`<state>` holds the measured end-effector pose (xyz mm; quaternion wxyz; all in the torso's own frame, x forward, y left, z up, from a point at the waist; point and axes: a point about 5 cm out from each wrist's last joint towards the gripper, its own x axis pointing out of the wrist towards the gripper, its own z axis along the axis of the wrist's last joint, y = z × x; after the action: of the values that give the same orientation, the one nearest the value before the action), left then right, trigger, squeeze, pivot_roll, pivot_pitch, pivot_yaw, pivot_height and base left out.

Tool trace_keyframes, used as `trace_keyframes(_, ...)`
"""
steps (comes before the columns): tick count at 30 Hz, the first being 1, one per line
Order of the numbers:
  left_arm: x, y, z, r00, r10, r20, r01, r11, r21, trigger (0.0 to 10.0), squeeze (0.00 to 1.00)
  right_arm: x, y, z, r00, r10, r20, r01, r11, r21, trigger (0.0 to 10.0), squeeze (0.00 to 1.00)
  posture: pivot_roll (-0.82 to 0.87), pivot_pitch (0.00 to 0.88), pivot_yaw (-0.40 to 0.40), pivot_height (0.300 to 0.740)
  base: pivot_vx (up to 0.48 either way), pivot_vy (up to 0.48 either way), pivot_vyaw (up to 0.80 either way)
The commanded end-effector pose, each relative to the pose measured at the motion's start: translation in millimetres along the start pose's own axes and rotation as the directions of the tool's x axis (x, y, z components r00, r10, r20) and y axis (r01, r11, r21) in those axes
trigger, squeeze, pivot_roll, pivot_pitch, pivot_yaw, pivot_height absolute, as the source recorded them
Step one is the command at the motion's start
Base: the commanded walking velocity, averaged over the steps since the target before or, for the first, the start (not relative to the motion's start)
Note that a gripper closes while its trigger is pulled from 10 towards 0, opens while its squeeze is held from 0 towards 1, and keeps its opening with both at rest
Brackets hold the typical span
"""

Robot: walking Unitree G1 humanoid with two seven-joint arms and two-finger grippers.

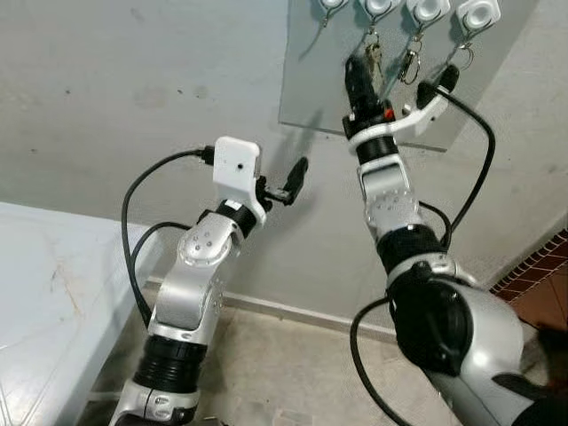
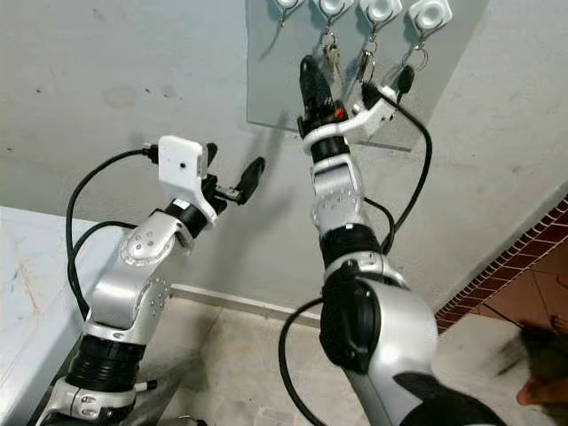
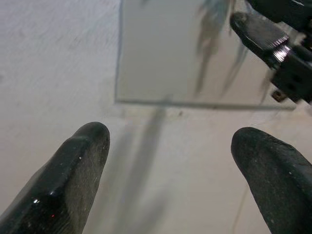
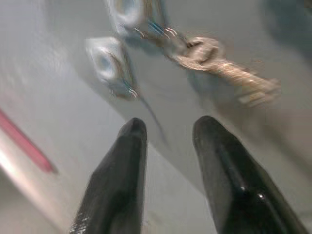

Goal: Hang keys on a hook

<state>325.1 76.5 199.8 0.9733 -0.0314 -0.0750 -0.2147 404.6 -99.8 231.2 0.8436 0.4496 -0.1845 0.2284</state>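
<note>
a grey panel (image 1: 319,80) is fixed to the pale wall, and along its upper edge sits a row of four white hooks (image 1: 429,11). the keys (image 1: 374,55) hang from the second hook from the left (image 1: 379,7), resting against the panel, and a second small bunch (image 1: 410,62) hangs from the next hook (image 1: 429,11), with a ring (image 1: 464,53) under the last one (image 1: 479,14). the right arm reaches up to the panel, and the right pincer (image 1: 359,71) stands just beside the hanging keys, its black tips pointing up at the hooks. in the right wrist view the right pincer (image 4: 165,129) has its two fingers (image 4: 134,134) slightly apart with nothing between them, the blurred brass-coloured keys (image 4: 224,68) dangle from a hook just past the tips, and another white hook (image 4: 109,66) sits beside it. the left arm is bent and raised lower down, well apart from the panel, with its white wrist housing (image 1: 236,167) facing the camera and the left pincer (image 1: 295,177) aimed towards the wall below the panel's lower left corner. in the left wrist view the left pincer (image 3: 170,141) is spread wide and empty, its fingertips (image 3: 92,136) framing the lower edge of the panel (image 3: 195,53). at the robot's left lies a pale surface (image 1: 44,302), and a strip of red brick floor (image 1: 541,275) shows at the right.
</note>
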Motion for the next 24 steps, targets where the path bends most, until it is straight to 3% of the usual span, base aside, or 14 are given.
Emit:
trace_keyframes(1,-1.5,3.1,-7,0.999,0.034,-0.021,-0.034,0.999,-0.010,10.0,0.00,-1.5,1.2,1,1.000,0.019,-0.006,-0.019,0.999,-0.044,10.0,1.00,0.03,0.092,-0.036,0.732,0.000,0.000,0.00)
trace_keyframes(2,-5.7,10.5,-20,0.994,0.089,-0.058,-0.089,0.996,0.001,10.0,0.00,-17.5,-11.1,-6,0.999,-0.014,-0.043,0.010,0.995,-0.103,10.0,1.00,0.03,0.089,-0.035,0.732,0.000,0.000,0.00)
trace_keyframes(6,-14.4,24.4,-38,0.979,0.173,-0.112,-0.177,0.984,-0.031,10.0,0.00,-48.0,-29.5,-18,0.992,-0.075,-0.103,0.052,0.976,-0.212,10.0,1.00,0.03,0.085,-0.027,0.732,0.000,0.000,0.00)
trace_keyframes(10,-20.4,30.6,-49,0.971,0.200,-0.133,-0.209,0.976,-0.055,10.0,0.00,-68.1,-43.7,-20,0.980,-0.158,-0.118,0.122,0.957,-0.263,10.0,1.00,0.03,0.080,-0.022,0.732,0.000,0.000,0.00)
trace_keyframes(12,-26.5,34.8,-64,0.959,0.222,-0.177,-0.229,0.973,-0.023,10.0,0.00,-90.0,-59.0,-24,0.957,-0.253,-0.141,0.193,0.920,-0.341,10.0,1.00,0.02,0.076,-0.017,0.732,0.000,0.000,0.00)
trace_keyframes(16,-37.4,42.5,-89,0.930,0.275,-0.243,-0.295,0.954,-0.049,10.0,0.00,-127.4,-76.1,-29,0.916,-0.357,-0.182,0.244,0.857,-0.454,10.0,1.00,0.02,0.072,-0.012,0.732,0.000,0.000,0.00)
trace_keyframes(17,-37.4,42.5,-89,0.930,0.275,-0.243,-0.295,0.954,-0.049,10.0,0.00,-127.4,-76.1,-29,0.916,-0.357,-0.182,0.244,0.857,-0.454,10.0,1.00,0.02,0.072,-0.012,0.732,0.000,0.000,0.00)
trace_keyframes(18,-42.7,46.4,-97,0.918,0.298,-0.262,-0.325,0.943,-0.065,10.0,0.00,-140.8,-81.2,-31,0.902,-0.385,-0.196,0.257,0.842,-0.474,10.0,0.00,0.01,0.071,-0.008,0.732,0.000,0.000,0.00)
trace_keyframes(24,-50.1,50.1,-100,0.917,0.308,-0.252,-0.338,0.937,-0.087,10.0,0.00,-159.6,-84.2,-28,0.881,-0.430,-0.198,0.254,0.783,-0.569,10.0,0.00,0.01,0.069,-0.007,0.732,0.000,0.000,0.00)
